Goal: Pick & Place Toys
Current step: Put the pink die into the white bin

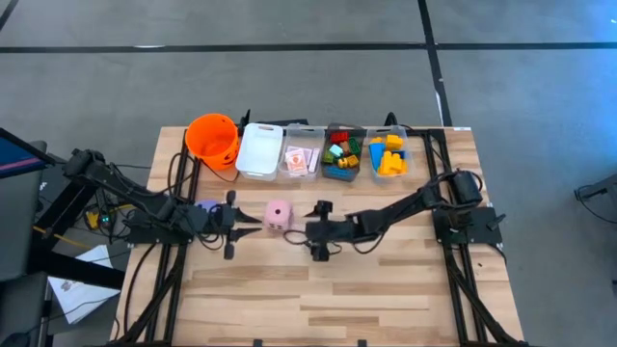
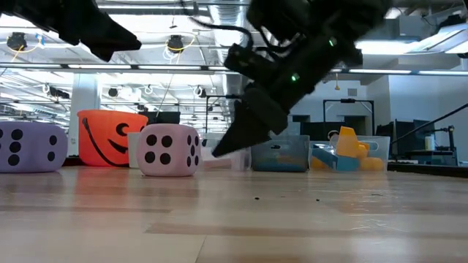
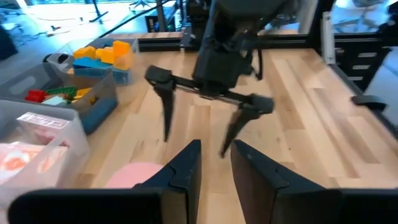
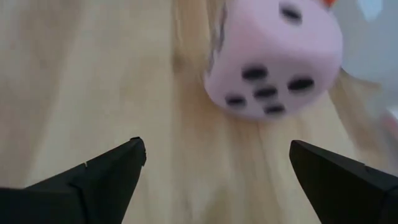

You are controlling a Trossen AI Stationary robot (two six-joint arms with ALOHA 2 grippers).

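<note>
Pink die (image 1: 278,215) sits on bench (image 1: 386,280) mid-width, nearer far edge, free of both claws. Purple die (image 1: 206,207) just beside left arm, toward left edge. You have right claw (image 1: 319,231) spread wide, empty, near pink die. Left claw (image 1: 230,225) on die's other side, fingers parted by narrow gap, grasping nothing. Bricks (image 1: 341,154) and cards (image 1: 301,160) lie in bins along far edge, beside orange bucket (image 1: 213,138).

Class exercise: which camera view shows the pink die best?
The low view: the pink die sits whole and side-on on the table, pips clear. The high view shows only its small top, the right wrist view a blurred close-up, the left wrist view just a pink edge.
</note>
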